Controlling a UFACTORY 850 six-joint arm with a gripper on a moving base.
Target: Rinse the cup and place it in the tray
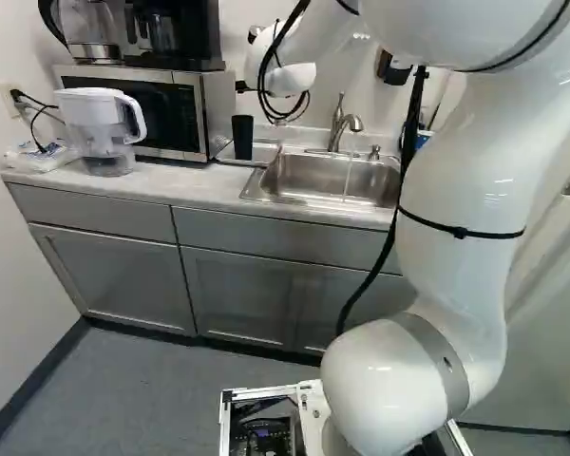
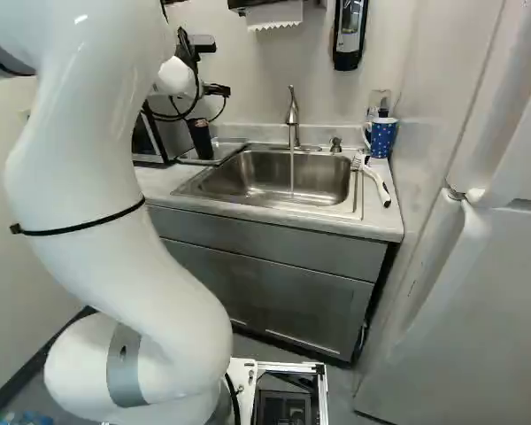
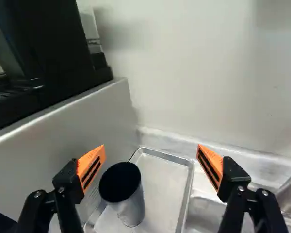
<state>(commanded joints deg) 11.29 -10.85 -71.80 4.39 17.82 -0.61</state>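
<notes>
My gripper (image 2: pixel 217 90) hangs above the counter near the microwave. In the wrist view the gripper (image 3: pixel 151 162) is open, its orange-padded fingers wide apart with nothing held. The dark cup (image 3: pixel 131 206) stands upright, mouth up, on the shallow metal tray (image 3: pixel 184 206). It lies ahead of and below the gripper, nearer the finger on the microwave side, touching neither. The same cup (image 1: pixel 242 138) shows beside the microwave in the left base view. Water runs from the faucet (image 2: pixel 292 118) into the sink (image 2: pixel 323 181).
The microwave (image 1: pixel 199 104) borders the tray and carries a black coffee maker (image 1: pixel 176 33). A water pitcher (image 1: pixel 100 123) stands on the left of the counter. Right of the sink are a brush (image 2: pixel 378 181) and a blue dotted mug (image 2: pixel 383 137). A white fridge (image 2: pixel 460 292) flanks the counter.
</notes>
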